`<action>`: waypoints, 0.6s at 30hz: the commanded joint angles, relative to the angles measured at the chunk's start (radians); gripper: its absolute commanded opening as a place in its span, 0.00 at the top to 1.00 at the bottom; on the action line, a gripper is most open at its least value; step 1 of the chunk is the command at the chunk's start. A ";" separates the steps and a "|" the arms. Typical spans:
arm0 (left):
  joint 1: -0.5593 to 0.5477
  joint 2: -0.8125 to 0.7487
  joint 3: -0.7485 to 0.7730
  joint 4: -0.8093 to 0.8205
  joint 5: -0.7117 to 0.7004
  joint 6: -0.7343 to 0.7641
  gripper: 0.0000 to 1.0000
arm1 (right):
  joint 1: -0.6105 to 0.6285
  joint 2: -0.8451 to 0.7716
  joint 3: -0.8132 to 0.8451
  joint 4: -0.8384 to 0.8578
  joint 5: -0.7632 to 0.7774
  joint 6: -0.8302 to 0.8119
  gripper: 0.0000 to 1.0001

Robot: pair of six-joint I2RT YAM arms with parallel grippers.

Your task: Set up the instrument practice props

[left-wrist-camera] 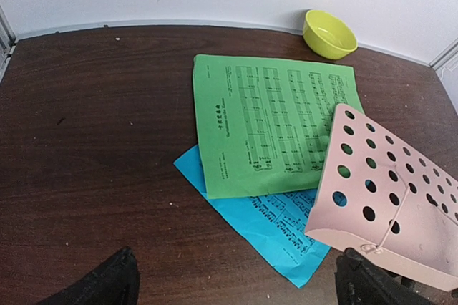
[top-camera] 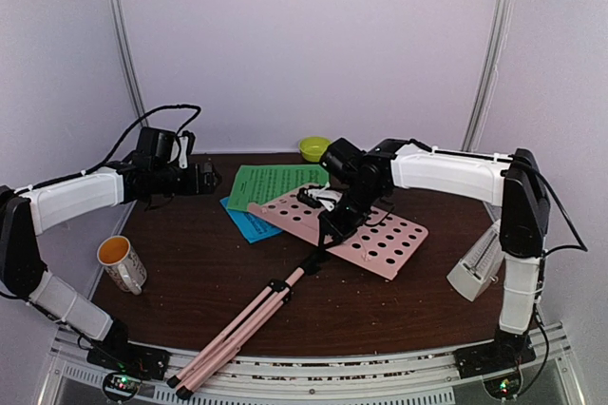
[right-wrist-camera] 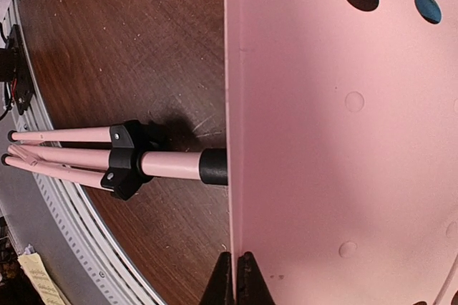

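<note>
Two sheets lie flat at the back middle of the table [top-camera: 190, 272], the green sheet [left-wrist-camera: 265, 119] overlapping the upper part of the blue sheet [left-wrist-camera: 265, 223], which sticks out below it. The stand [top-camera: 380, 239] lies on its side across the middle. Its perforated desk [left-wrist-camera: 401, 205] is tilted, one corner over the right edges of both sheets. Its pole [right-wrist-camera: 172, 164] runs from the desk toward the near edge, and the folded legs [top-camera: 228, 334] reach the rail there. The right gripper [right-wrist-camera: 236, 278] is at the desk's near edge, just beside the spot where the pole joins, its two fingers pressed together on the thin lip of the desk. The left gripper [left-wrist-camera: 232, 280] hovers above bare table left of the sheets with its fingers spread wide and nothing between them. The metronome [top-camera: 475, 270] stands at the right side of the table, close to the right arm's upright link and well apart from the stand. A mug [top-camera: 122, 262] sits near the left edge, and a bowl [left-wrist-camera: 329, 33] sits against the back wall, just beyond the green sheet's far right corner.
</note>
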 commanded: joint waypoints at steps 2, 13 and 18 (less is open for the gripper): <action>-0.006 0.003 -0.012 0.055 -0.003 -0.018 0.02 | 0.016 -0.029 0.059 -0.036 -0.006 0.011 1.00; -0.006 -0.029 -0.017 0.061 0.003 -0.032 0.02 | 0.032 -0.205 0.120 -0.049 0.198 -0.011 1.00; -0.007 -0.066 -0.030 0.075 0.009 -0.045 0.02 | 0.042 -0.284 0.126 -0.044 0.314 -0.033 1.00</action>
